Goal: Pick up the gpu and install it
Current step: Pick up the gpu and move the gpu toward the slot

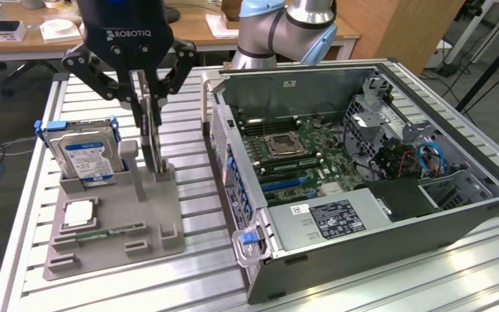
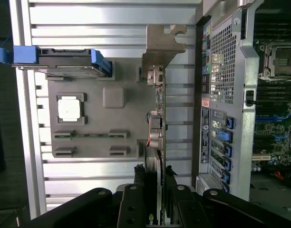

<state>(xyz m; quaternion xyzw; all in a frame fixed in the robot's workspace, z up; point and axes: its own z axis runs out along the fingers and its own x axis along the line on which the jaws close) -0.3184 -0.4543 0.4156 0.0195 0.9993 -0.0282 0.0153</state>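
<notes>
Clamping the gpu (image 1: 156, 146) near its upper edge, the gripper (image 1: 148, 110) is partly closed onto both faces, a hold that likely suits a thin card standing upright and edge-on. The card stands at its slot on the grey fixture (image 1: 111, 250), beside the hard drive (image 1: 85, 156); the open computer case (image 1: 301, 81) sits just beside the fixture

On the counter (image 1: 197, 283), a holder (image 1: 150, 198) is set at the exterior view's lower left, a computer case (image 1: 388, 260) to its right. The gpu (image 1: 153, 148) is stood in the holder just right of a hard drive (image 1: 83, 155), clasped by the hand (image 1: 150, 104).
</notes>
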